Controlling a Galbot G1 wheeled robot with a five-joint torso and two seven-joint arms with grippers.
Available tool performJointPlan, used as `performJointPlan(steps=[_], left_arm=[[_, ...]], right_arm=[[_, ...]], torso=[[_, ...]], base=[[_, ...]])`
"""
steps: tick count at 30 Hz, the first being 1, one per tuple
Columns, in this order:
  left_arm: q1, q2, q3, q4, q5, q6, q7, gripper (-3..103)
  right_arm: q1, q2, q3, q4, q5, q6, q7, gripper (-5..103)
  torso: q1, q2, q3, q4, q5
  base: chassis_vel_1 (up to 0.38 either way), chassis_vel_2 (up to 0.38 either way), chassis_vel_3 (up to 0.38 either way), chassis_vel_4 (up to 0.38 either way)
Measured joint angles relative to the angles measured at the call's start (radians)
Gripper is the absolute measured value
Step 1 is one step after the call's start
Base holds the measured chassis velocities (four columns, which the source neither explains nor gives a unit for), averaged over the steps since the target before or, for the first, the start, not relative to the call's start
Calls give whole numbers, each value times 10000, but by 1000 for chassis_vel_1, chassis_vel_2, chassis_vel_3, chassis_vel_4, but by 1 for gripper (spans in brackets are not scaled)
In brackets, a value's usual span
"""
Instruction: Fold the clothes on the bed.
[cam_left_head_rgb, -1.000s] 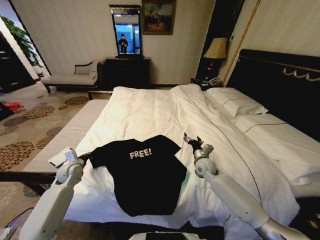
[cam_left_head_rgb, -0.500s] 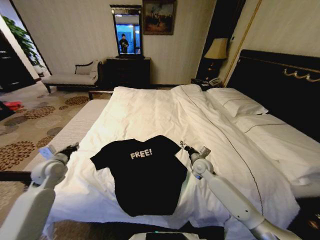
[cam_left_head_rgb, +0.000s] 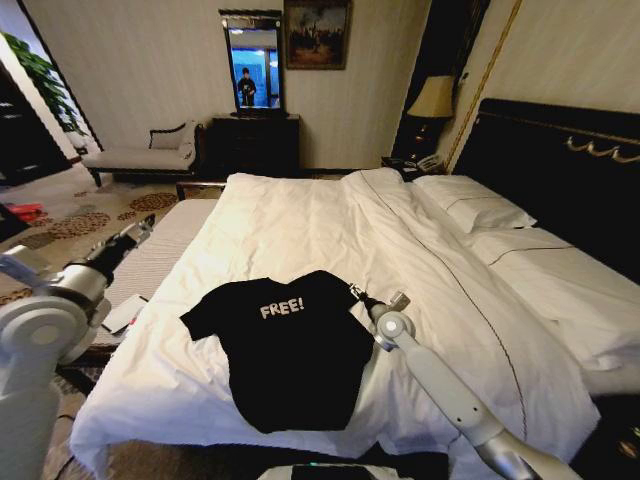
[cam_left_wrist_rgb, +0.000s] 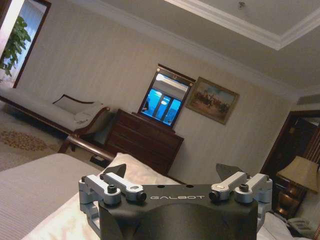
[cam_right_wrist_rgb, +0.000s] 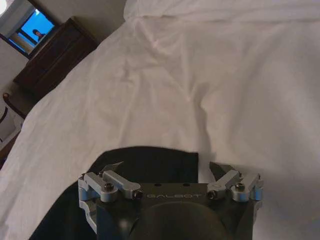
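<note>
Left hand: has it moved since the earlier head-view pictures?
Yes. The left hand has lifted off the T-shirt sleeve and swung out past the bed edge, over the carpet.

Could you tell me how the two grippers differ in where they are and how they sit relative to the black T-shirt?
The right gripper sits low over the bed, at the sleeve of the black T-shirt; the left gripper is raised off the bed's side, apart from the shirt. In the wrist views, the right gripper looks onto shirt and duvet, the left gripper onto the far wall and dresser. Both have open fingers and hold nothing.
</note>
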Motion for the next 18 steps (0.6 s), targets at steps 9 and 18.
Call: performJointPlan(steps=[9,18], left_arm=[[115,6,-19,71,139,185,-148,100],[124,7,28,91,210,216,-258,100]], right_arm=[[96,213,-159,-348,-185,5,-156,68],[-73,-47,-223,-211,-583,31,-232,36]], torso=[[0,0,1,-1,0],[0,0,0,-3,0]], base=[[0,0,0,0],[0,0,0,0]])
